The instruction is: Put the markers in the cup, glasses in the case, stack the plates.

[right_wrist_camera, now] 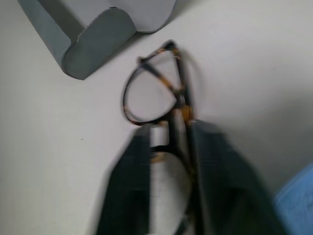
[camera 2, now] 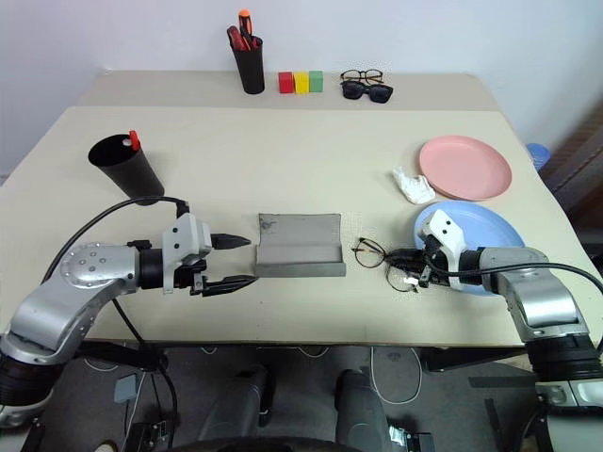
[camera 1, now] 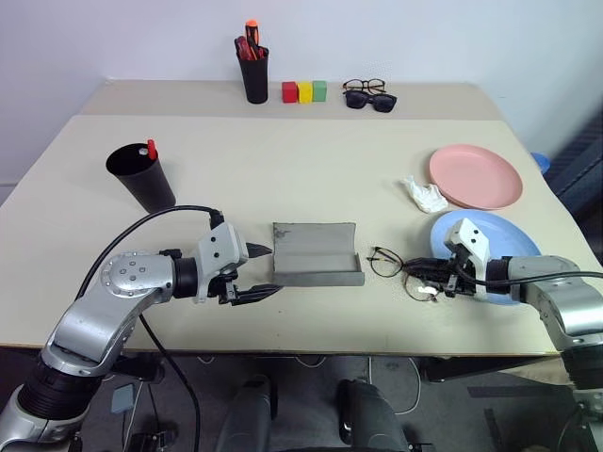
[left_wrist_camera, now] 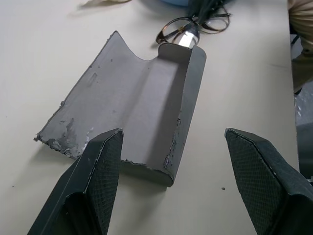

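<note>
A crumpled tissue point(camera 1: 424, 194) lies between the pink plate point(camera 1: 476, 175) and glasses point(camera 1: 396, 266).

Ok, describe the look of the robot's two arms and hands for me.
Both arms are silver-grey metal with rounded joint housings and black bands. Each wrist carries a light grey block. The left hand and right hand each have two black pointed fingers with cross-hatched pads. A black cable loops over the left arm.

pen pot point(camera 1: 255, 75) of red-orange pens, 3 colored blocks point(camera 1: 304, 91), sunglasses point(camera 1: 369, 101), black-rimmed spectacles point(camera 1: 364, 86), crumpled white tissue point(camera 1: 424, 194)
</note>
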`<action>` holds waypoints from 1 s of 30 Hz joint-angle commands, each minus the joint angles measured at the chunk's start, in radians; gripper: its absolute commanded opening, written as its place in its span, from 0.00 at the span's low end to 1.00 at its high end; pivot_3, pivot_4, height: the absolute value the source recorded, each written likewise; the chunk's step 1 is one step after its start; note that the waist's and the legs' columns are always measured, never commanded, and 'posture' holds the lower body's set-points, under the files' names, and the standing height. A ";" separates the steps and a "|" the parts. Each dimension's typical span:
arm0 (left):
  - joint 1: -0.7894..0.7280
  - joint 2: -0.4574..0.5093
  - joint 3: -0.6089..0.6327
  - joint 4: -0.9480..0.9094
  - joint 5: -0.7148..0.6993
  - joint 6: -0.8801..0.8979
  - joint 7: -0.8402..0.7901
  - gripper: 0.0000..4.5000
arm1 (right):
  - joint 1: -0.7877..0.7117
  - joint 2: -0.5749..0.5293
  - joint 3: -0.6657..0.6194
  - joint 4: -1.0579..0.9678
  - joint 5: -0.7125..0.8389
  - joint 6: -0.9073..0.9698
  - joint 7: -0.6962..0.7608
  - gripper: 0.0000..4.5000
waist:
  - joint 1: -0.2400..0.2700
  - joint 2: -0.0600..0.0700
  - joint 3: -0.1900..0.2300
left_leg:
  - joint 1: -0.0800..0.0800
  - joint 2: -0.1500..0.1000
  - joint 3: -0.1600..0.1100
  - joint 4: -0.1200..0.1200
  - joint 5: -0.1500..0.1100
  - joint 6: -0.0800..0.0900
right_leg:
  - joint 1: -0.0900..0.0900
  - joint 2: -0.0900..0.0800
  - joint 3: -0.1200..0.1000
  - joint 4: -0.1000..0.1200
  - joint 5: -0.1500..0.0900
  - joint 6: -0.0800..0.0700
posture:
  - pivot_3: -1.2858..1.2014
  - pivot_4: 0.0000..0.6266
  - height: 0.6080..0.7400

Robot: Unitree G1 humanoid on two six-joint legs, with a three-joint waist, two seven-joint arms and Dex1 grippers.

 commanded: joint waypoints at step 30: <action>-0.004 0.013 0.034 -0.026 0.000 -0.012 0.018 0.75 | -0.021 -0.014 -0.015 0.127 -0.031 -0.089 0.066 0.19 | 0.001 0.000 0.000 | 0.000 0.000 0.000 0.000 0.000 0.000 | 0.000 0.000 0.000 0.000 0.000 0.000 | 0.52 0.24 1.00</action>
